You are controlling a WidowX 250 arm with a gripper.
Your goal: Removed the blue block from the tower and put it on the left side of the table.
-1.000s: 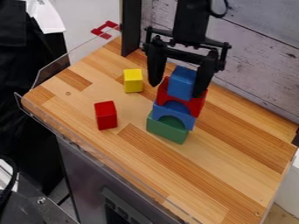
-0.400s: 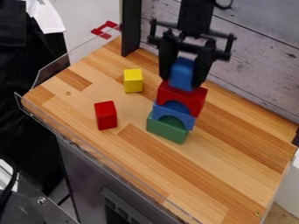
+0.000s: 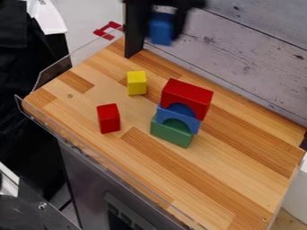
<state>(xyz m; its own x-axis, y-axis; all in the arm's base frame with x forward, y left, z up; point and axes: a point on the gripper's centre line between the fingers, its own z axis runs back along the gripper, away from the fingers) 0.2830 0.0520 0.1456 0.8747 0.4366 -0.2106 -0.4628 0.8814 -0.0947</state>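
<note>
While my gripper [image 3: 162,39] is pinching the blue block [image 3: 160,29] aloft, I'm seeing the left side of the table [image 3: 66,108] lying below and leftward.

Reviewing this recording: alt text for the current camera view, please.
A gripper holds a blue block in the air. On a wooden table, a red arch tops a blue arch on a green arch, near a yellow block and red block.
</note>
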